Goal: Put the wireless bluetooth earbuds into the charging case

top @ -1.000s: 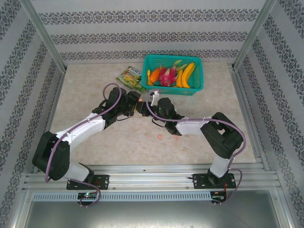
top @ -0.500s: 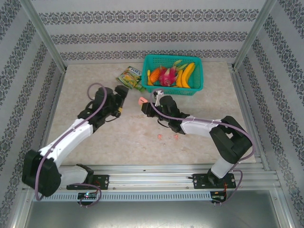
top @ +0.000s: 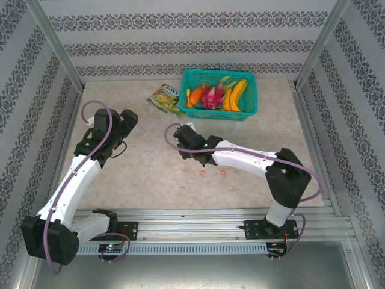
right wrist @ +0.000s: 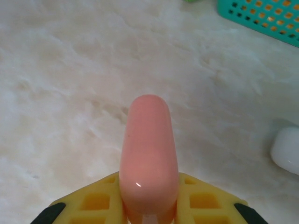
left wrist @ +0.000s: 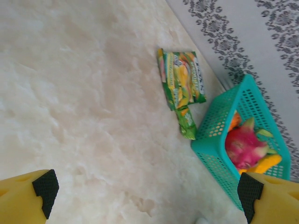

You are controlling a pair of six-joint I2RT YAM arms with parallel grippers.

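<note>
- The pink charging case [right wrist: 148,149] is glossy, smooth and rounded like a capsule. It is pinched edge-up between the narrowed fingers of the right gripper [right wrist: 149,212], near the middle of the table [top: 144,177].
- Two tiny pink-red earbuds [top: 203,173] lie loose on the table beside the right arm.
- The left gripper [left wrist: 147,191] is spread wide and empty, facing a snack packet [left wrist: 181,84] and a teal fruit basket [left wrist: 219,140].

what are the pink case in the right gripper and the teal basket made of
Pink case: probably glossy moulded plastic; a sharp highlight sits on its smooth, rounded shell. Teal basket: apparently rigid plastic with a duller finish, its walls a moulded grid of holes.
</note>
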